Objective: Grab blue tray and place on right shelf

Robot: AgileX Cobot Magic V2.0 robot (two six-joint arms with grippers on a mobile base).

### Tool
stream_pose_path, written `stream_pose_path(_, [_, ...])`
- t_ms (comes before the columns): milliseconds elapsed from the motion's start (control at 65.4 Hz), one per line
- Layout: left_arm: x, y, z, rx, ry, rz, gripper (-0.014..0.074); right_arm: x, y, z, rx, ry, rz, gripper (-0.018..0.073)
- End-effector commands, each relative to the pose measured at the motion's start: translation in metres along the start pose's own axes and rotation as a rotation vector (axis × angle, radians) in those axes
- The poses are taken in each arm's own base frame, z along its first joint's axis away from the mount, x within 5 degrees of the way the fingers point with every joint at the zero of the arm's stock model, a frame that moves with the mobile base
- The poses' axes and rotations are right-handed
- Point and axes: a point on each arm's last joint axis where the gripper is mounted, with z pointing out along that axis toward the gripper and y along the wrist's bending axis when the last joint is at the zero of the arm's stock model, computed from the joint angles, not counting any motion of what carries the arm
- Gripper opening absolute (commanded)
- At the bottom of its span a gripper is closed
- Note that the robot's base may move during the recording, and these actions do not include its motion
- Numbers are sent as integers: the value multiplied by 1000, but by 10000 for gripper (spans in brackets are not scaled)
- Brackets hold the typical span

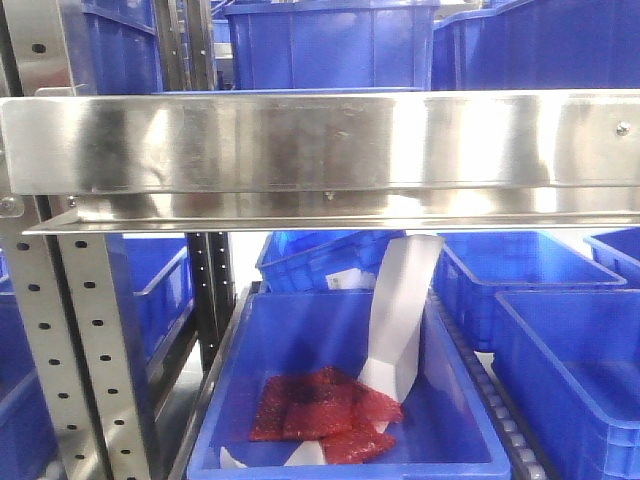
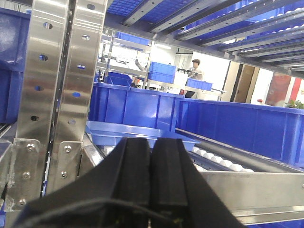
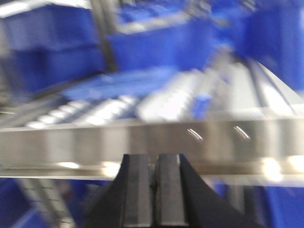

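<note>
The blue tray [image 2: 137,132] lies flat on the white rollers of the right shelf [image 2: 251,190], just past my left gripper's tips. My left gripper [image 2: 151,142] is shut and empty, in front of the tray's near edge and apart from it. In the blurred right wrist view the tray [image 3: 118,83] lies on the rollers behind the shelf's steel front edge [image 3: 142,142]. My right gripper [image 3: 154,159] is shut and empty, below and in front of that edge. The front view shows the shelf's broad steel edge [image 1: 320,140]; neither gripper shows there.
Deep blue bins [image 2: 142,107] stand behind the tray and more [image 1: 330,45] on the shelf top. Perforated steel posts [image 2: 57,95] rise at the left. Below the shelf, a blue bin [image 1: 340,400] holds red packets [image 1: 320,405] and a white paper strip [image 1: 400,320].
</note>
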Motion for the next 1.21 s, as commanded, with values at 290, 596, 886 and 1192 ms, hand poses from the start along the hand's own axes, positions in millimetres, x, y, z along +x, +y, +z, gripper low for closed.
stream_pose_path(290, [-17,-6,-1,49,-102,4,-48,37,-25,3,200,-190,-253,37])
stream_pose_path(596, [-17,-6,-1,48,-99,3,-48,38,-23,-5,190,-227,-258,37])
stream_pose_path(886, [-17,-6,-1,48,-99,3,-48,37,-23,-5,190,-230,-258,37])
stream_pose_path(1192, [-17,-6,-1,48,-99,3,-48,37,-23,-5,190,-230,-258,37])
